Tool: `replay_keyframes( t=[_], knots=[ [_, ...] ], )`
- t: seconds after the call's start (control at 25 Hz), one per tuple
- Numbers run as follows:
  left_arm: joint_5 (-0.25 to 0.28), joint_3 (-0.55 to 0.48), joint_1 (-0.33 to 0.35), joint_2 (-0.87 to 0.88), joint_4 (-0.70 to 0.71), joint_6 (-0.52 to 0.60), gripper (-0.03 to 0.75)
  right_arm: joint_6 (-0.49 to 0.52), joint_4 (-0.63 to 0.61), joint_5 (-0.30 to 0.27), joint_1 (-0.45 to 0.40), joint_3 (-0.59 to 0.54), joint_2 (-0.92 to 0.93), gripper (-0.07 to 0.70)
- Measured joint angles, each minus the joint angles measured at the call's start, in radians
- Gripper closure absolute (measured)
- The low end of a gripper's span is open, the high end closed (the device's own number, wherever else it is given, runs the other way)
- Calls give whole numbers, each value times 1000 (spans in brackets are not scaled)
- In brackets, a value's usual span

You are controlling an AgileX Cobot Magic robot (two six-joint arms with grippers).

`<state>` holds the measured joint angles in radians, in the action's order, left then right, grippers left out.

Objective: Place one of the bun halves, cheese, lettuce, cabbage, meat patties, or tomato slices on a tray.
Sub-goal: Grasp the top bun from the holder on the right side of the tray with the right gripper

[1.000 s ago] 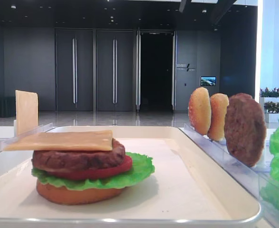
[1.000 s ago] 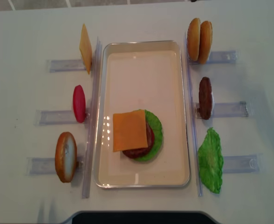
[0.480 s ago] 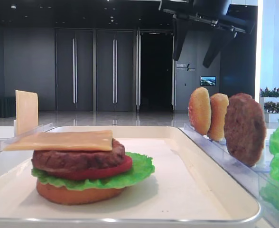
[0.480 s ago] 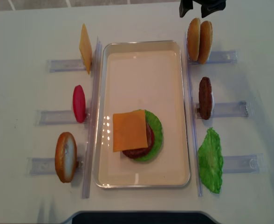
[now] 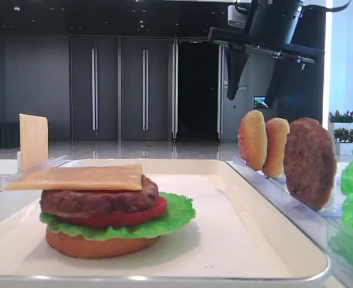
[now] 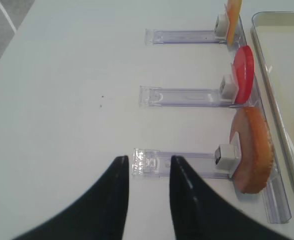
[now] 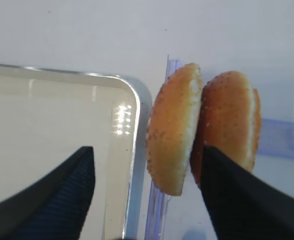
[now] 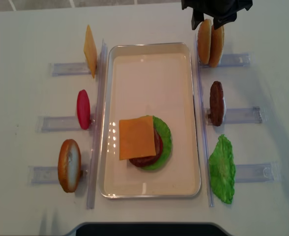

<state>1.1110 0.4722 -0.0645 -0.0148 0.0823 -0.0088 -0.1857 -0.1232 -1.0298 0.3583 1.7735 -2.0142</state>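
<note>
So the cream tray (image 8: pixel 184 98) with its rolled rim had a stack on it: speckled bottom bun (image 5: pixel 98 245), frilly green lettuce (image 5: pixel 179 213), glossy tomato slice (image 5: pixel 146 215), grainy dark patty (image 5: pixel 98 201) and a smooth square cheese slice (image 8: pixel 137 137) on top. Two domed bun halves (image 7: pixel 202 135) stood on edge, touching, in a clear rack just right of the tray. The right gripper (image 8: pixel 212 20) hung above them, jaws spread wide, holding nothing; its top was cut off. The left gripper (image 6: pixel 147 200) showed only dark, parted fingertips, empty, over the table.

Four bun halves (image 8: pixel 211 43), two cheese slices (image 8: pixel 137 137), two patties (image 8: pixel 216 103), two lettuce leaves (image 8: pixel 222 169)
</note>
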Motion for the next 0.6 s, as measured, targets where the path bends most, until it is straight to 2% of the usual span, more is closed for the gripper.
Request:
replay_keyframes(
  t=[0.6],
  knots=[
    [0, -1, 0, 0, 1, 0, 496, 29, -13, 18, -17, 0, -52, 166]
  ],
)
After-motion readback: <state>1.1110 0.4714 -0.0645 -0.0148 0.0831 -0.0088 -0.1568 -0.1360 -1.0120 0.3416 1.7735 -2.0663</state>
